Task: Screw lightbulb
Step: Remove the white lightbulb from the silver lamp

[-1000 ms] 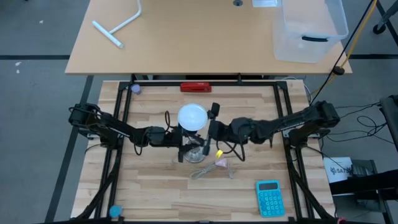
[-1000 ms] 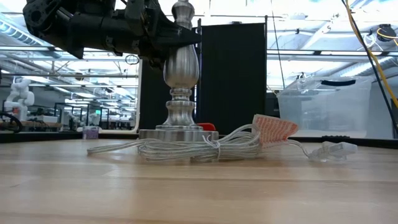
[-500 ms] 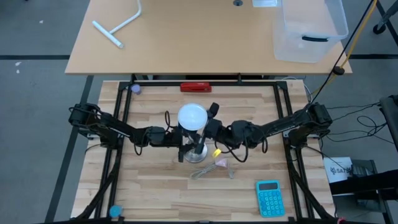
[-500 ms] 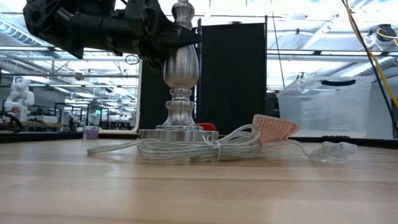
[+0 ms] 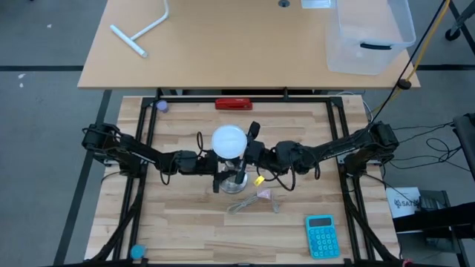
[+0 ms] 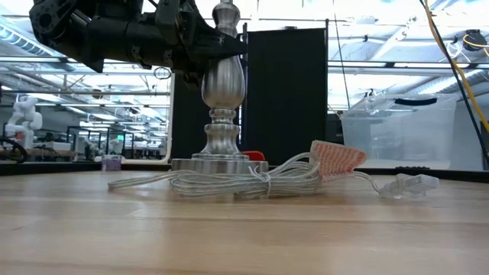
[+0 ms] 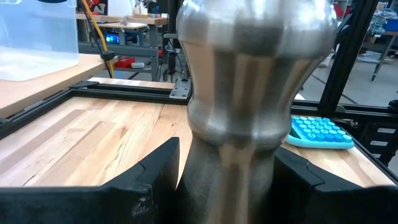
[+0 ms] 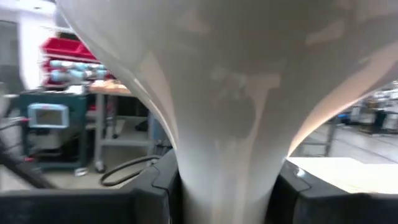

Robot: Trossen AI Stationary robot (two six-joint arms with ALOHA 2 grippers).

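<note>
White lightbulb [image 5: 229, 139]: sitting head-up on top of the lamp stand [image 6: 220, 92] near the middle of the wooden table [image 5: 185, 215], domed head facing the overhead camera, neck tapering down between two dark fingers in the right wrist view.
Right gripper [image 5: 249, 153]: reaching in from the right side, just beside the bulb's head; fingers [image 8: 158, 186] flanking the narrow white neck [image 8: 227, 168] on both sides, narrowed in and touching or nearly touching it (contact itself too close to call).
Left gripper [image 5: 217, 165]: coming in from the left, lower down than the bulb; fingers [image 7: 155, 174] straddling the silvery stem of the stand, appearing to be clamping it from either side.
Silver stand: standing upright on its round foot [image 6: 219, 163], with a pale cord [image 6: 229, 182] coiling around and beside the foot.
Clear-pink piece [image 5: 264, 194]: lying on the table just in front of the stand.
Teal calculator [image 5: 321, 235]: lying well apart, toward the front right corner.
</note>
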